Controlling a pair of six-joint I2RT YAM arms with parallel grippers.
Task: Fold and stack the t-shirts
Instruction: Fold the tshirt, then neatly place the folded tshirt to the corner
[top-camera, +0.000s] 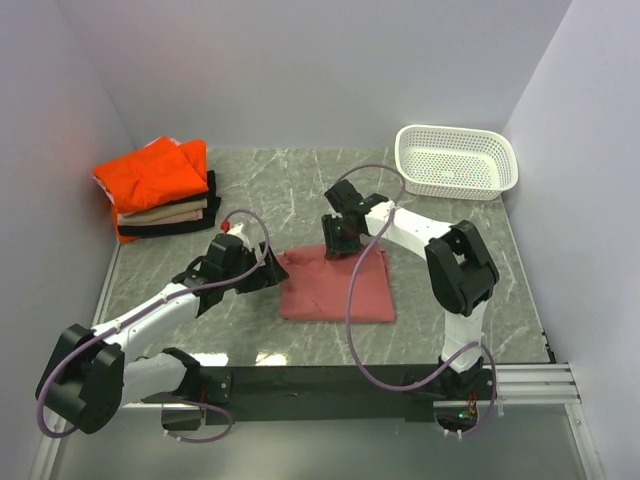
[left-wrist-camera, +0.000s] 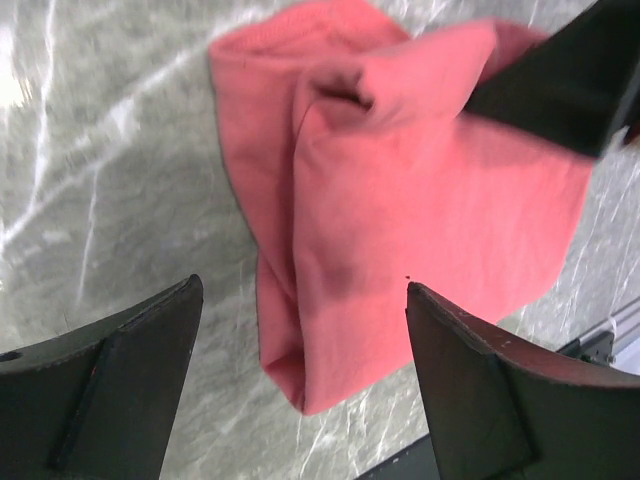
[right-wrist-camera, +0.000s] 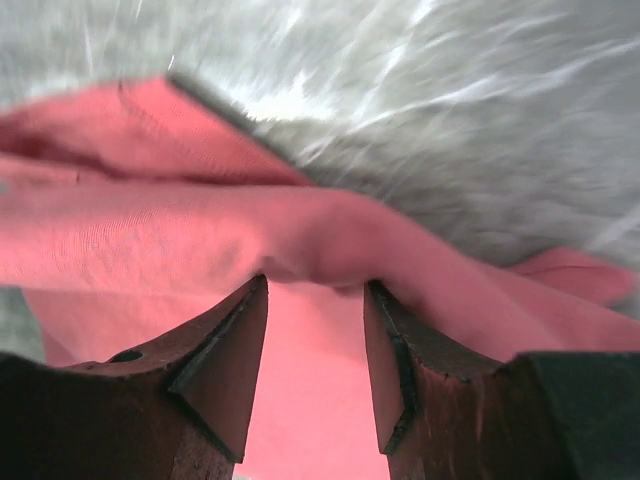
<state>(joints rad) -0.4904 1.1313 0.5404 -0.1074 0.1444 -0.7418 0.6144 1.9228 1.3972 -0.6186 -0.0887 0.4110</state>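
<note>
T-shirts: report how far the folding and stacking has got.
Done: the pile of folded orange, beige and black shirts sits far left. In hand: the salmon shirt lies folded mid-table, the right gripper, jaws apart, at its far edge, the left gripper open at its left edge. Left: finishing it and adding it to the pile.

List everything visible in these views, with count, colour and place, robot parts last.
salmon t-shirt: one, dusty red, folded at the table's centre, between the arms.
orange t-shirt: one, bright orange, top of the stack in the far left corner.
beige t-shirt: one, beige, under the orange one.
black t-shirt: at least one, black, low in that stack.
basket: one, white, perforated, far right corner.
table: one, grey marbled.
left arm: one, black and white, jaws wide open at the salmon shirt's left edge.
right arm: one, black and white, jaws partly apart at a fold on its far edge; grip unclear.
</note>
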